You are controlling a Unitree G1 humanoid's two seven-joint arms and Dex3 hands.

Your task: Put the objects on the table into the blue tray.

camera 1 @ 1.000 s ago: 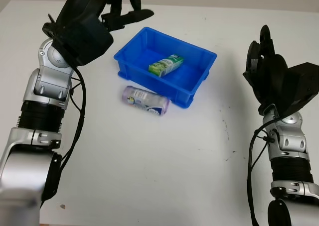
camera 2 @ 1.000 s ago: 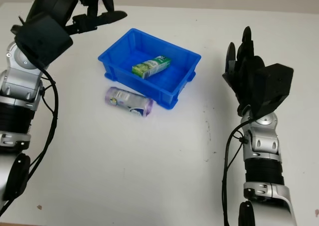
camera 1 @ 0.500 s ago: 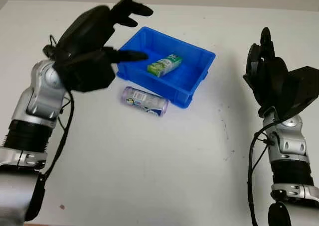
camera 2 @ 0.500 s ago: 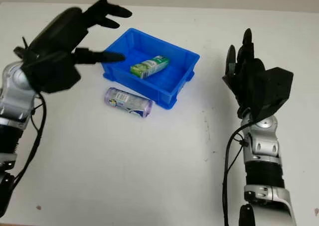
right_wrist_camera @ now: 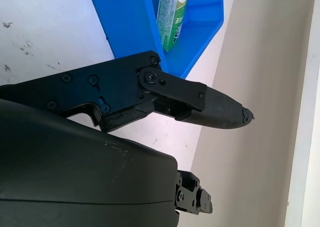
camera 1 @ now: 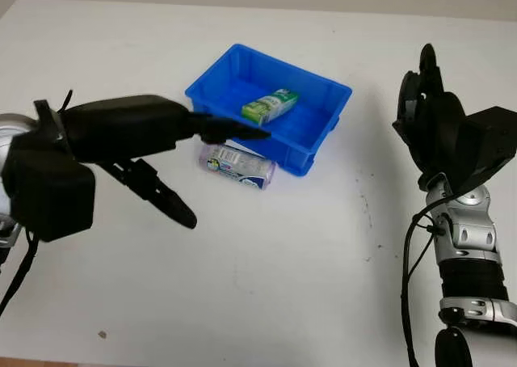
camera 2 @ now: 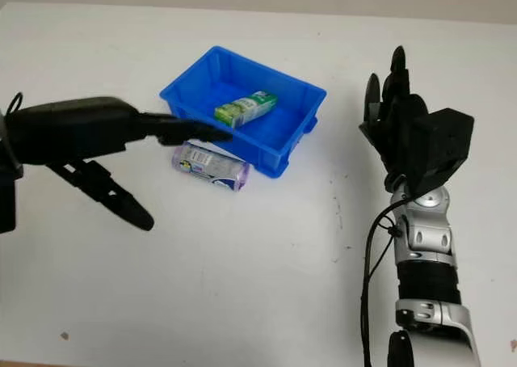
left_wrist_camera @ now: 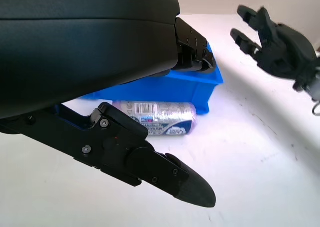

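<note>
Left hand: the left hand [camera 1: 153, 153] is open and holds nothing. It hangs low over the tabletop [camera 1: 266, 270], reaching in from the left toward the tray, palm side turned to the can.
Left fingers: the upper fingers [camera 1: 230, 129] point across the near wall of the tray, above the can; the lower one [camera 1: 161, 197] angles down toward the tabletop, apart from the can. The spread looks set to bracket the can from its near side. No contact shows.
Can: a pale purple can [camera 1: 237, 164] lies on its side on the tabletop, just beside the tray's near wall and outside it. From the left wrist view it sits between the hand and the blue wall, barcode up [left_wrist_camera: 155, 118].
Tray: the blue tray [camera 1: 331, 96] stands toward the far middle of the tabletop. A green carton [camera 1: 269, 106] already lies flat inside it.
Right hand: the right hand [camera 2: 404, 128] is open and empty, held upright off the tabletop at the right, well apart from the tray; it appears parked out of the working path.
Task standing: judged part done; the carton is in, the can is the piece remaining.
Risk: the can lies against the wall, so a push could roll it or shove the tray.
</note>
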